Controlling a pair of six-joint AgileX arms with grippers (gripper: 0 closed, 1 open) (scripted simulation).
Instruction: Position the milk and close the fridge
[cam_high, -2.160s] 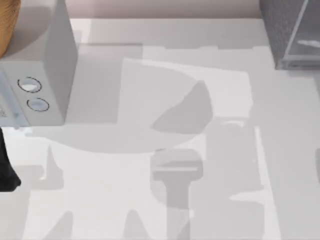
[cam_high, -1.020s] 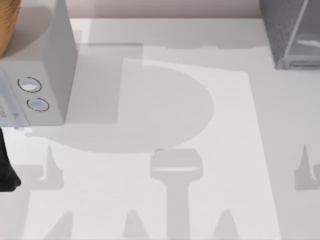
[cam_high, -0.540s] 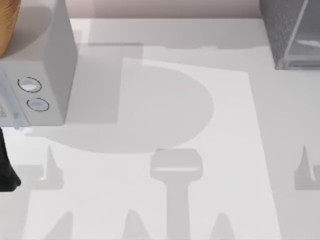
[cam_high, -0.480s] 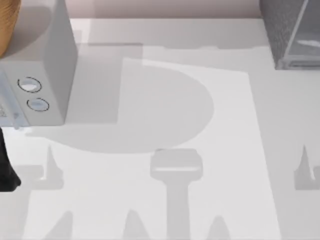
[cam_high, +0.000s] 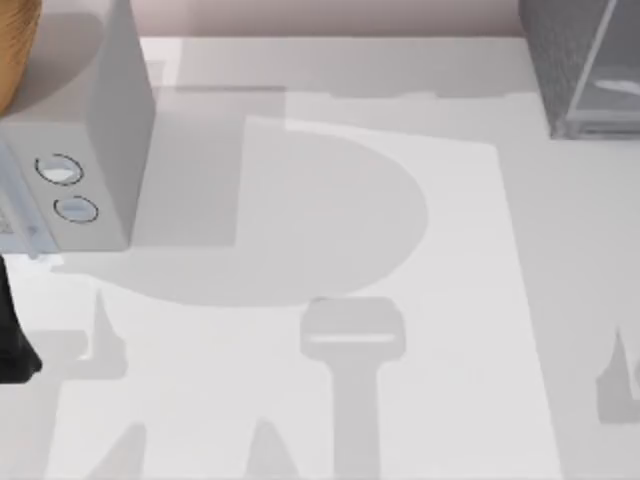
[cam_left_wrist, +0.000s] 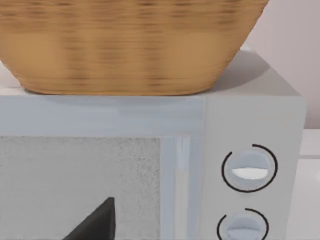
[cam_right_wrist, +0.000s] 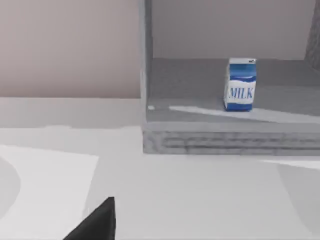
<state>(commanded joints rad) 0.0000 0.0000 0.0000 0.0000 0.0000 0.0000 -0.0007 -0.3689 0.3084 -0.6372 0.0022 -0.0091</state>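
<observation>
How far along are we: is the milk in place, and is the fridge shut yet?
Done: the milk stands upright on the floor inside the fridge, seen from the right wrist view. In hand: nothing; no carton is being carried. Left: closing the fridge, since its interior is open to the right wrist camera.

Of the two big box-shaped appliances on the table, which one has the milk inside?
The dark grey speckled fridge at the table's right back corner: the small blue-and-white milk carton stands upright on its floor. The light grey box with two round dials, at the left, carries a woven basket on top.
</observation>
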